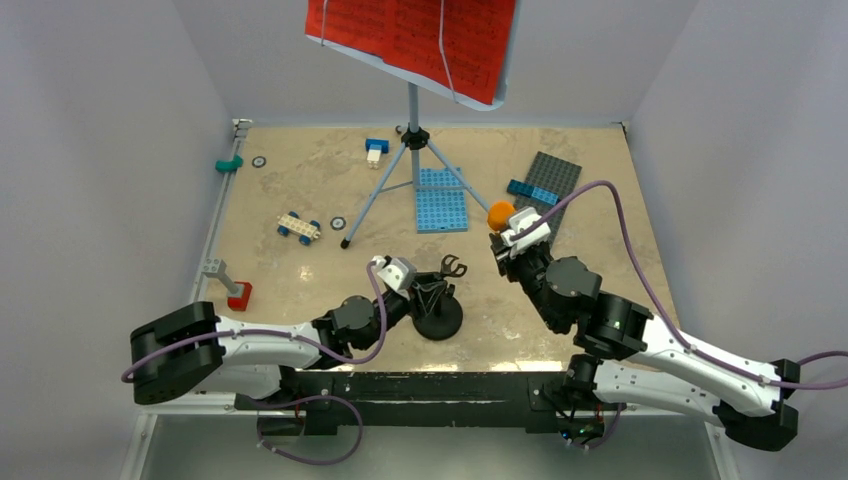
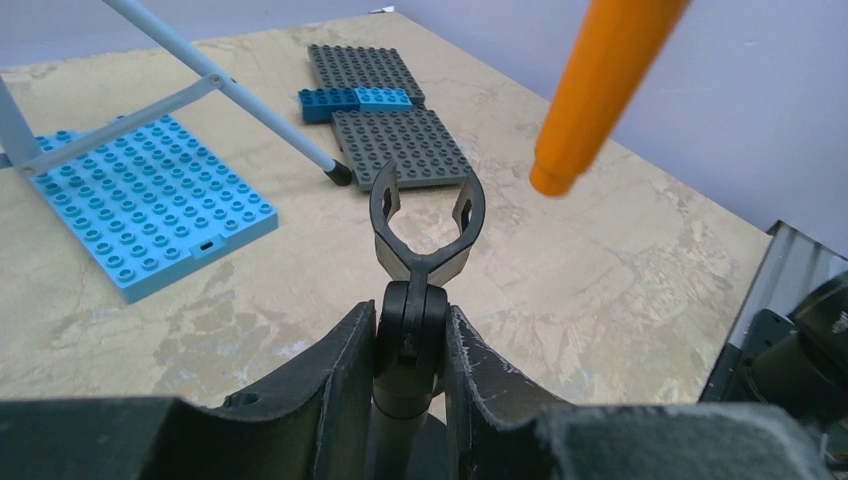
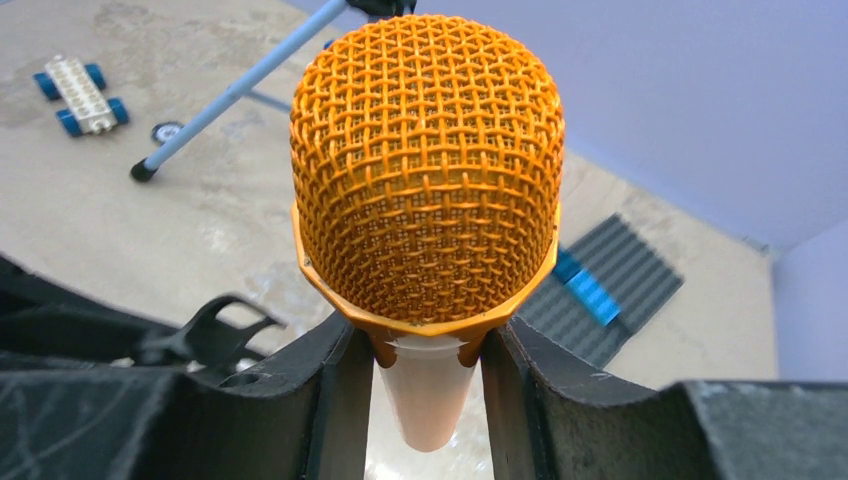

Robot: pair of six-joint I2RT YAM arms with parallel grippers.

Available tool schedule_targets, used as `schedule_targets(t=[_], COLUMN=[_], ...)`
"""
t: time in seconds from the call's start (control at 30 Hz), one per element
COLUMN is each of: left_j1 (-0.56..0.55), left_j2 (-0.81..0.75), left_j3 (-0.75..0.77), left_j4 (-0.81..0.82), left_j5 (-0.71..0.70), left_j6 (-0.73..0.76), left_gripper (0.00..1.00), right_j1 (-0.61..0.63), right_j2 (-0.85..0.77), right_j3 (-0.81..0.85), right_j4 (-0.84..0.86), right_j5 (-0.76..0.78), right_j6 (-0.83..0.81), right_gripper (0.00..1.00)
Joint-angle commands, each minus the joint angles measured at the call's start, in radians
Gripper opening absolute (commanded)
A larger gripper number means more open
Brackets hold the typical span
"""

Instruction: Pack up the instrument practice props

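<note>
My right gripper [image 1: 515, 238] is shut on the orange toy microphone [image 1: 500, 214], just under its mesh head [image 3: 425, 170], and holds it in the air, clear of its stand. The microphone's handle [image 2: 600, 85] hangs tip-down above the table in the left wrist view. My left gripper [image 1: 420, 290] [image 2: 410, 330] is shut on the stem of the short black stand [image 1: 438, 320], just below its empty clip [image 2: 425, 215]. At the back stands the pale-blue music stand [image 1: 412, 130] on grey tripod legs, with red sheet-music pages [image 1: 410, 35] on it.
A blue studded plate [image 1: 440, 200] lies under the tripod, and grey plates [image 1: 545, 180] carrying blue bricks lie to its right. A small wheeled car [image 1: 299, 227], a red block [image 1: 240, 296], a teal piece [image 1: 230, 163] and a blue-white brick [image 1: 376, 148] are spread over the left half.
</note>
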Motion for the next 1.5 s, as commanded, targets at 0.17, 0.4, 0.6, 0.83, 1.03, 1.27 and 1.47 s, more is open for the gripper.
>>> schedule_targets(t=[0.17, 0.4, 0.6, 0.83, 1.03, 1.27, 1.47], left_j1=[0.009, 0.005, -0.003, -0.011, -0.011, -0.006, -0.005], left_j2=[0.135, -0.021, -0.14, -0.254, -0.498, -0.767, -0.828], left_j3=[0.035, 0.011, 0.006, 0.071, 0.127, 0.196, 0.226], left_j4=[0.0, -0.168, -0.304, -0.502, -0.716, -0.838, -0.796], left_j5=[-0.113, -0.031, 0.004, 0.042, 0.043, 0.218, 0.467], left_j6=[0.077, 0.004, -0.041, -0.063, -0.068, -0.127, -0.209], left_gripper=[0.0, 0.31, 0.55, 0.99, 1.0, 1.0, 1.0], right_j1=[-0.003, -0.001, -0.002, -0.002, -0.003, -0.004, -0.004], right_j2=[-0.061, -0.135, -0.129, -0.157, -0.187, -0.09, 0.028], right_j3=[-0.055, -0.083, -0.047, -0.012, 0.096, 0.264, 0.345], right_j4=[-0.223, -0.236, -0.269, -0.299, -0.349, -0.286, -0.155], right_j5=[-0.165, -0.229, -0.273, -0.27, -0.462, -0.777, -0.902], right_j6=[0.366, 0.358, 0.349, 0.342, 0.355, 0.417, 0.439], right_gripper=[0.0, 0.0, 0.0, 0.0, 0.0, 0.0, 0.0])
